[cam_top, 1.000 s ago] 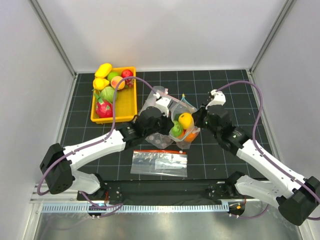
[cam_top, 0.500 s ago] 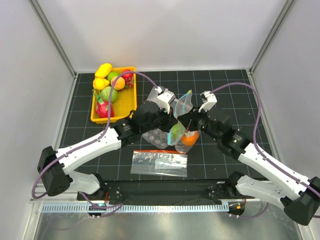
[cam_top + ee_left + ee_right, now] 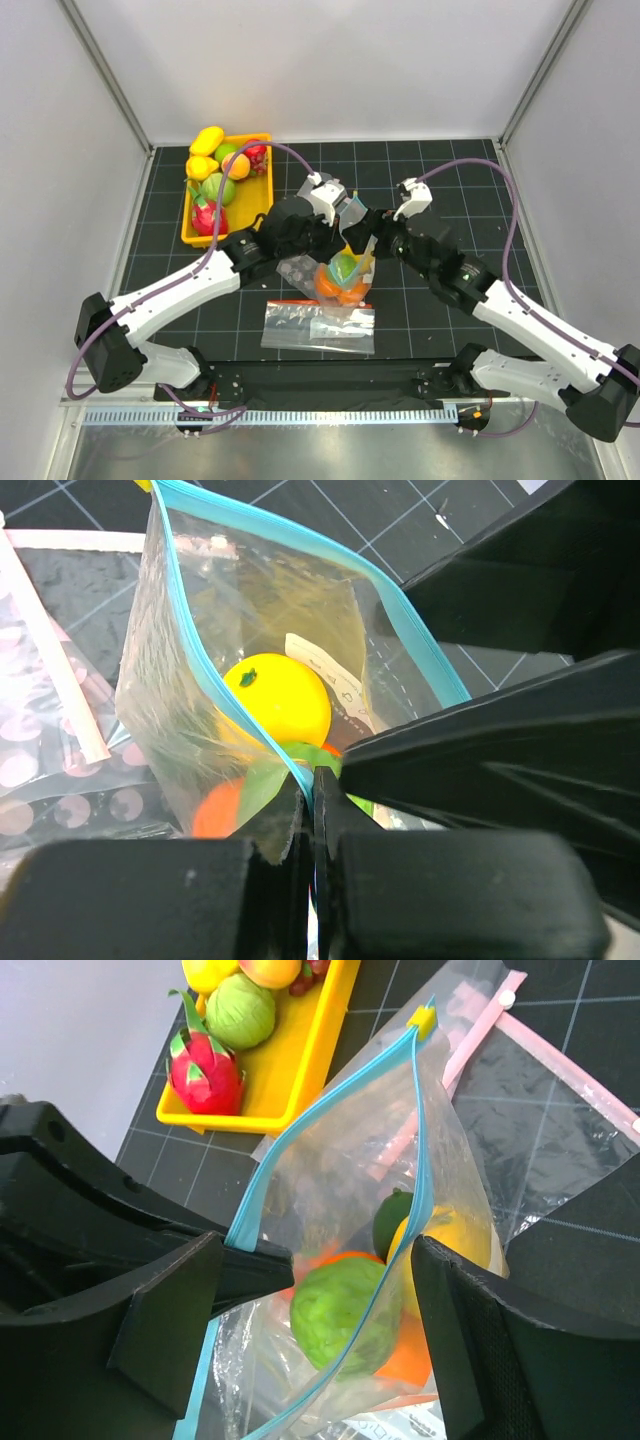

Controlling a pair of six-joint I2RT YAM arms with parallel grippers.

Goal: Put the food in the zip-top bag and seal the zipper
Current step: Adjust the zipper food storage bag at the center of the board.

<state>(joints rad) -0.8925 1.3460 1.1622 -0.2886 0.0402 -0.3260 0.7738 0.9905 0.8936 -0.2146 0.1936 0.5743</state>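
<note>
The zip-top bag (image 3: pixel 345 277) hangs over the middle of the mat, a clear crinkled bag holding food: a green fruit (image 3: pixel 345 1310), a yellow one (image 3: pixel 275 695) and an orange one (image 3: pixel 215 810). Its mouth gapes, and the two sides of the teal zipper (image 3: pixel 415 1140) are apart. My left gripper (image 3: pixel 313 785) is shut on one side of the zipper and holds the bag up. My right gripper (image 3: pixel 320 1330) is open, with one finger on each side of the bag's mouth. A yellow slider (image 3: pixel 422 1020) sits at the far end of the zipper.
A yellow tray (image 3: pixel 256 205) at the back left holds more fruit, among them a dragon fruit (image 3: pixel 205 1070). A dotted bag with a pink strip (image 3: pixel 540 1055) lies under the arms. A flat bag with a red-orange strip (image 3: pixel 318 322) lies near the front edge.
My right gripper has opened and let go of the bag's mouth. The bag has moved left and toward the near side, still hanging from my left gripper.
</note>
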